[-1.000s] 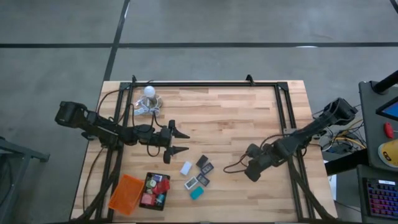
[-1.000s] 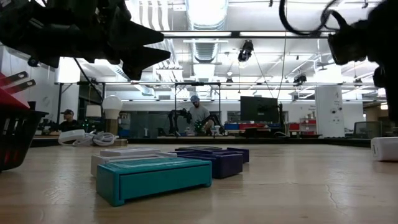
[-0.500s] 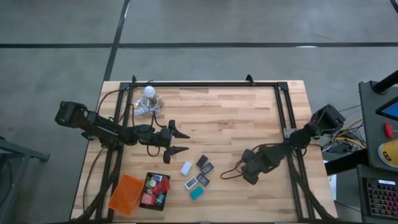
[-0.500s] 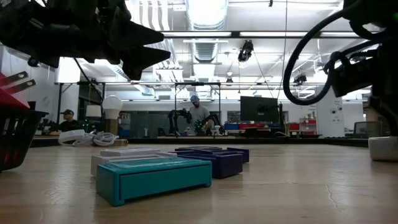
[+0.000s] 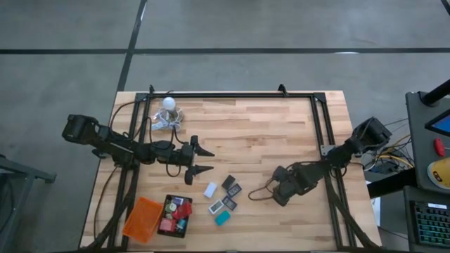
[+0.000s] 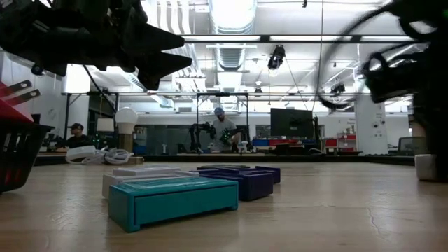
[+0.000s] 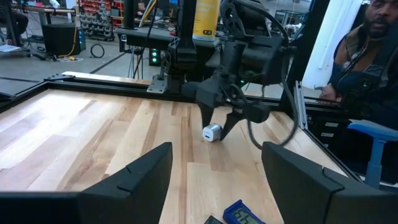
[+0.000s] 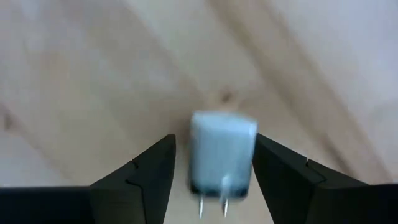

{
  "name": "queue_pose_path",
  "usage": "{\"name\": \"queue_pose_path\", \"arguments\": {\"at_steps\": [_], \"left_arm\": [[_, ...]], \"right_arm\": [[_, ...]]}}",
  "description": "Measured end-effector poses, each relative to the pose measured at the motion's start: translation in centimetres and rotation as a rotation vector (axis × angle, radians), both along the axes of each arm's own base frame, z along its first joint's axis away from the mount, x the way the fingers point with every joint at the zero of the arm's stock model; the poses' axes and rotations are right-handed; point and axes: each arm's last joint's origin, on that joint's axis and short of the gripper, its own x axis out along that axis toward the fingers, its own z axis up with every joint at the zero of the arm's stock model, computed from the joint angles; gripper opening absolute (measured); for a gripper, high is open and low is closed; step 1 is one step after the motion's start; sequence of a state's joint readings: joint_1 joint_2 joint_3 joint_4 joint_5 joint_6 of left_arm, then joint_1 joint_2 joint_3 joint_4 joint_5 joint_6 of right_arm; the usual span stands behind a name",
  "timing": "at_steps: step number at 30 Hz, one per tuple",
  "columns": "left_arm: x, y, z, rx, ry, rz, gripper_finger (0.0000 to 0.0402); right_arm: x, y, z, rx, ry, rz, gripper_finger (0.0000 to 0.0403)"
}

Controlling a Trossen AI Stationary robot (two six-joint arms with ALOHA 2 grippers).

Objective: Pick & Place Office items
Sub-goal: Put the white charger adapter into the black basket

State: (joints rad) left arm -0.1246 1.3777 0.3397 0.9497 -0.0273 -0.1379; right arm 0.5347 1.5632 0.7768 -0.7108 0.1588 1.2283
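Right gripper [image 8: 211, 180] is down at the table on its own side, fingers spread, straddling a white plug [image 8: 222, 155]. Plug sits between the pads with a visible gap on one side only, prongs toward the camera, so no pinch yet. Lined up that way the flat sides face the pads, likely the cleanest squeeze. In the left wrist view the same gripper [image 7: 217, 124] hangs just over the plug [image 7: 212, 132], tips angled down around it.

Plug is well apart from the other items, probably why the right arm takes it.

Left gripper [image 5: 204, 160] hovers above the table on the left, fingers wide apart, holding nothing. It points toward the loose items and looks parked clear of the right arm's path.

Loose items: white block [image 5: 210, 189], a few dark pieces [image 5: 230, 185], teal block [image 5: 222, 218], all near each other mid-front. Low view shows the teal block [image 6: 171, 201] nearest, purple piece [image 6: 241, 182] behind it.

Black tray [image 5: 164, 211] at front left already holds red, white and teal bits, so the sort is partly done. Orange tray [image 5: 140, 218] touches it on the outer side, contents not readable.

Bulb [image 5: 169, 104] with cord sits at the far left corner, out of the way.

Next, judged: close on the plug, lift, carry across to the tray. Risk: the plug twisting out if the pads catch it unevenly.
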Motion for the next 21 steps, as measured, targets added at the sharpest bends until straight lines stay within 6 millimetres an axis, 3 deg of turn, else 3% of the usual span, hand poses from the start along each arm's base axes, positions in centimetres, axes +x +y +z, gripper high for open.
{"name": "queue_pose_path", "arguments": {"at_steps": [15,21], "left_arm": [[0.01,0.00,0.07,-0.001,-0.007,0.000,0.0252],[0.01,0.00,0.07,-0.001,-0.008,0.000,0.0252]], "right_arm": [[0.02,0.01,-0.21,-0.001,0.015,-0.001,0.0201],[0.05,-0.05,-0.19,-0.001,0.011,-0.033,0.0150]]}}
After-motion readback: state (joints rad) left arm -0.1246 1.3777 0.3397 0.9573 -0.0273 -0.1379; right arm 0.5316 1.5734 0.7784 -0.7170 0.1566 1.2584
